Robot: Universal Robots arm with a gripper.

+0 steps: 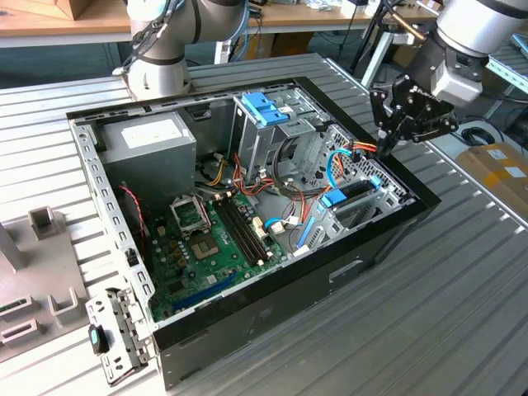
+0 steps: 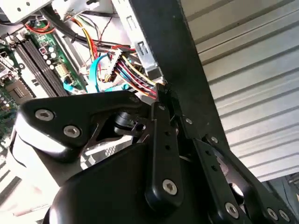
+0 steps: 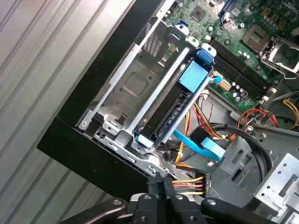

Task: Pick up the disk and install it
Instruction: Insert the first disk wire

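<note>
The disk [image 1: 356, 192] is a dark slab with blue rails standing on edge in a metal bay at the exterior view's right end of the open computer case [image 1: 272, 305]. In the first wrist view the disk [image 3: 169, 117] sits in that bay's slot under a blue tab. My gripper [image 1: 384, 150] hangs over the case's wall just beyond the bay, fingers nearly together and holding cables. Its tips [image 3: 161, 185] are closed on a bundle of red, yellow and orange cables [image 3: 189, 184]. In the second wrist view the gripper [image 2: 161, 92] holds the same cables.
A drive cage with a blue handle [image 1: 266, 107] stands at the case's back. A grey power-supply box [image 1: 153, 140] and the motherboard [image 1: 206, 247] fill the rest. Another arm's base [image 1: 161, 58] stands behind the case. Grey fixtures [image 1: 33, 272] lie at the exterior view's left.
</note>
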